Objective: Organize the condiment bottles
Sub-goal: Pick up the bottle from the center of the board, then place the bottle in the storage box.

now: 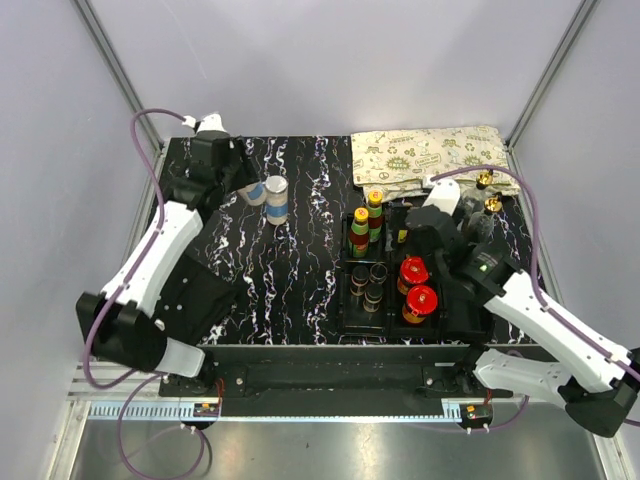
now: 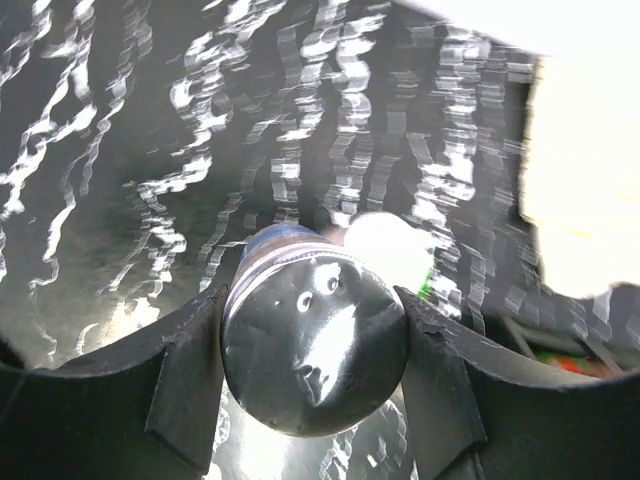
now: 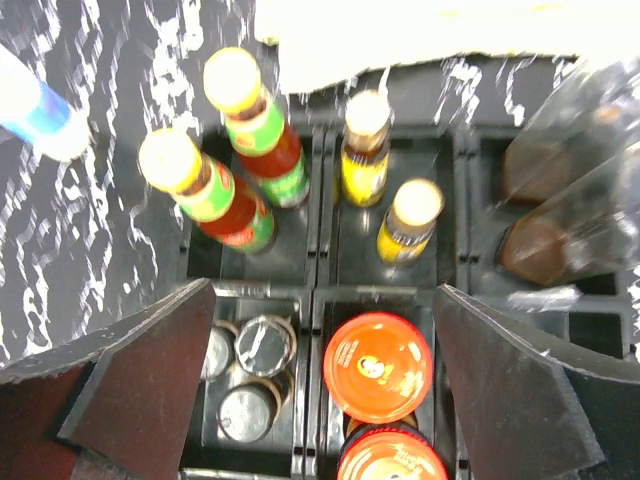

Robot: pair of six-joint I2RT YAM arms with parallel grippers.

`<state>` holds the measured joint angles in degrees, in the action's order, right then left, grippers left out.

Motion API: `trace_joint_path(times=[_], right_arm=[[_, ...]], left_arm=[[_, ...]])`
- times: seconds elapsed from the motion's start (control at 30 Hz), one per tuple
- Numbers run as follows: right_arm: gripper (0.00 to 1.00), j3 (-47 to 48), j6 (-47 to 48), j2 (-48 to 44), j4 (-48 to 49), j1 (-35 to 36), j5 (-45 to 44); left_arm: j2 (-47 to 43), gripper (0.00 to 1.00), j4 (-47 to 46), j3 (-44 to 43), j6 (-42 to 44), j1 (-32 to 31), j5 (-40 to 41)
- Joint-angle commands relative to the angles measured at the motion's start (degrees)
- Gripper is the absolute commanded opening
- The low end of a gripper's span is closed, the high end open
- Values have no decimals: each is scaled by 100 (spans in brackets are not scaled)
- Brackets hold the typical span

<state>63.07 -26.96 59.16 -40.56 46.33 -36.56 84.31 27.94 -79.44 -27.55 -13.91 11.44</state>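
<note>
Black marbled table [image 1: 300, 260]. At its right, a tray [image 3: 316, 250] groups bottles [image 3: 262, 130] by kind. My right gripper [image 3: 322, 300] hangs above it, spread wide and empty. Far left, my left gripper [image 2: 315, 390] is half closed, clamping an upright grey-lidded shaker [image 2: 310, 330], likely bound for the tray.

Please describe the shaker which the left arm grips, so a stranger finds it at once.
On the black marbled table, look left of the compartment tray, where two grey-lidded shakers are side by side. It is the left-hand shaker, between the left arm's jaws; its twin stands free.
</note>
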Motion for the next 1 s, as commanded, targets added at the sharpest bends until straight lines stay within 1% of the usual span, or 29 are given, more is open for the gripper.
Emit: trace_joint_path(times=[0.0, 0.03, 0.07, 0.13, 0.17, 0.2, 0.33, 0.43, 0.47, 0.6, 0.63, 0.7, 0.73, 0.77, 0.8, 0.87, 0.93, 0.97], right_arm=[[100, 521, 305, -307, 83, -132, -449], [100, 566, 332, -352, 92, -176, -475], [100, 618, 384, -370, 74, -194, -519], [100, 759, 533, -448, 65, -238, -589], [100, 803, 586, -475, 74, -238, -677], [100, 908, 682, -519, 48, -255, -721], [100, 1163, 833, -686, 39, -299, -1029], [100, 1278, 842, -835, 39, -308, -1160], [100, 1304, 850, -905, 39, -308, -1352], [100, 1375, 885, -1029, 48, -308, -1863], [100, 1410, 894, -1064, 39, -308, -1942], [100, 1568, 938, -1143, 48, -308, -2145], [100, 1629, 964, -1169, 65, -308, -2206], [100, 1752, 1008, -1230, 91, -308, -2329], [100, 1814, 1035, -1275, 100, -308, -2399], [100, 1980, 1140, -1406, 196, -317, -2522], [100, 2095, 1228, -1459, 267, -308, -2532], [100, 2235, 1333, -1486, 337, -308, -2532]], left_arm=[[-907, 0, -79, 191, 329, -743, -248], [-1160, 0, -61, 235, 321, -866, -291], [-1293, 0, -52, 340, 320, -1129, -457], [-1653, 0, -52, 446, 268, -1420, -503], [-1751, 0, -61, 508, 268, -1726, -537], [-1891, 0, -61, 517, 268, -1868, -564], [-1963, 0, -61, 334, 346, -2553, -696], [-1866, 0, -87, 105, 417, -2800, -775], [-1796, 0, -96, 17, 469, -3010, -775], [-1227, 0, -122, -405, 794, -3644, -740], [-1085, 0, -149, -623, 926, -3889, -749], [-639, 0, -158, -879, 1128, -4136, -757], [-479, 0, -175, -1167, 1190, -4363, -801], [-312, 0, -193, -1318, 1269, -4461, -845], [38, 0, -210, -1476, 1409, -4558, -889], [556, 0, -254, -1968, 1550, -4804, -1047], [884, 0, -281, -2452, 1735, -4997, -1257], [1207, 0, -281, -2619, 1796, -5051, -1328]])
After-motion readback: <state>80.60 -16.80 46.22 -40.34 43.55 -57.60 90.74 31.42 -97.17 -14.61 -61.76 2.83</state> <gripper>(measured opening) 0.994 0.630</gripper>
